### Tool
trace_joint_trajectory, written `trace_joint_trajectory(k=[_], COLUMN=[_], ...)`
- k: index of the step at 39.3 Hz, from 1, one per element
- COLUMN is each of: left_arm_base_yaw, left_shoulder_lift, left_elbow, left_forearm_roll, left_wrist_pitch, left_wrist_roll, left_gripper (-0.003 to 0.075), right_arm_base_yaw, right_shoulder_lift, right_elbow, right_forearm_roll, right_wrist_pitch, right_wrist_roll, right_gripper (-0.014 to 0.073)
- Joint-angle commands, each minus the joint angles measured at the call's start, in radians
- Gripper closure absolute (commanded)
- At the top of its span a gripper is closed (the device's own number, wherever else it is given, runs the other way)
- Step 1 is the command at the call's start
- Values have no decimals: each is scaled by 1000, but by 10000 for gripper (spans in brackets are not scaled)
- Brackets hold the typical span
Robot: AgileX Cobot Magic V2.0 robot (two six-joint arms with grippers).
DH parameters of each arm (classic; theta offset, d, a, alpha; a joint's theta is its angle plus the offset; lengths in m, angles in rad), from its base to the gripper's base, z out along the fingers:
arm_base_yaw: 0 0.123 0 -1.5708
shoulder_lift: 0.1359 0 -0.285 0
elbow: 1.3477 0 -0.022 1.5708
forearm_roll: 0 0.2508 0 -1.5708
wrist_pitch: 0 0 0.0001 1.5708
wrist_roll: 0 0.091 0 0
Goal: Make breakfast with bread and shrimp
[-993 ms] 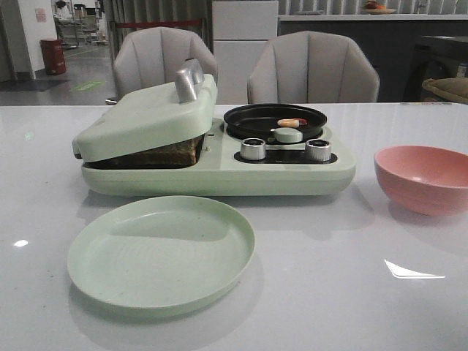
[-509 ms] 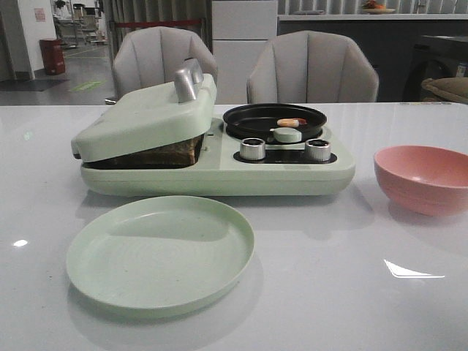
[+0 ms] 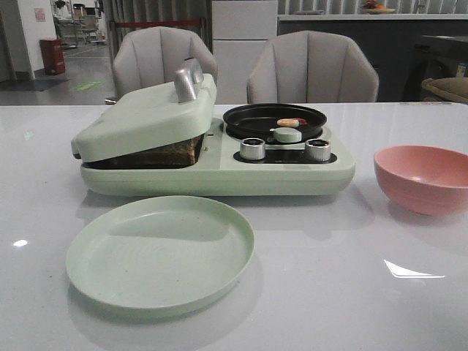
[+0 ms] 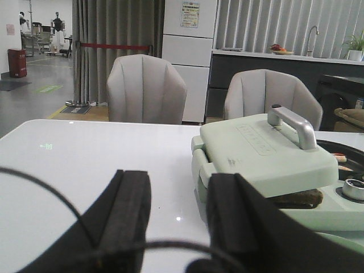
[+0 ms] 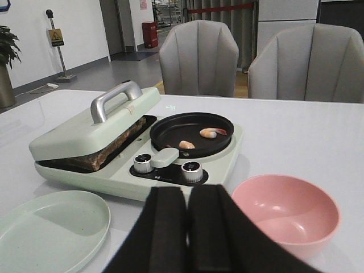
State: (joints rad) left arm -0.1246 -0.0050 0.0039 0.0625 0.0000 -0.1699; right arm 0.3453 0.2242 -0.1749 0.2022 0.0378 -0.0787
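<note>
The bread [image 3: 172,153] lies inside the pale green breakfast maker [image 3: 219,179], with only its dark crust edge showing under the tilted lid [image 3: 146,117]. The right wrist view also shows the bread [image 5: 108,153]. A curved orange and whitish shrimp [image 5: 212,132] lies in the black pan [image 5: 170,133], and a second small orange piece [image 5: 186,145] sits near it. From the front the shrimp [image 3: 291,122] shows above the pan's rim. My left gripper [image 4: 179,190] is open and empty, left of the maker. My right gripper [image 5: 187,199] is shut and empty, in front of the knobs.
A pale green plate [image 3: 161,252] lies in front of the maker. A pink bowl [image 3: 423,178] stands to its right. Two silver knobs [image 3: 253,148] and a pale green handle [image 3: 288,134] sit below the pan. Two grey chairs [image 3: 313,69] stand behind the table.
</note>
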Motion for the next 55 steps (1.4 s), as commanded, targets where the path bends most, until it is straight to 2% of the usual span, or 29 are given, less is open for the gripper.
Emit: trace_joint_trajectory(k=[1,15,28,40,55], left_arm_base_yaw=[-8,-8,-8,-8,-8], left_shoulder_lift=[-18,-18,-18,-15,-15], left_elbow=[23,23,23,23,23], left_forearm_roll=[0,-2,-2,-2,-2], left_wrist_pitch=[-80,-80,-80,-80,-80], left_wrist_roll=[-11,-11,-11,-11,-11], left_gripper=[410,410,410,410,410], right_arm_base_yaw=[1,-22,-223,-227,-228], right_shoulder_lift=[8,-11,-265,-256,-256], right_elbow=[-27,-8,96,186,185], right_forearm_roll=[1,-12,-137,-181,-182], right_wrist_pitch=[-82,-75,21,-63,-52], right_wrist_roll=[-4,-13,24,107,120], right_gripper=[436,436,436,436,436])
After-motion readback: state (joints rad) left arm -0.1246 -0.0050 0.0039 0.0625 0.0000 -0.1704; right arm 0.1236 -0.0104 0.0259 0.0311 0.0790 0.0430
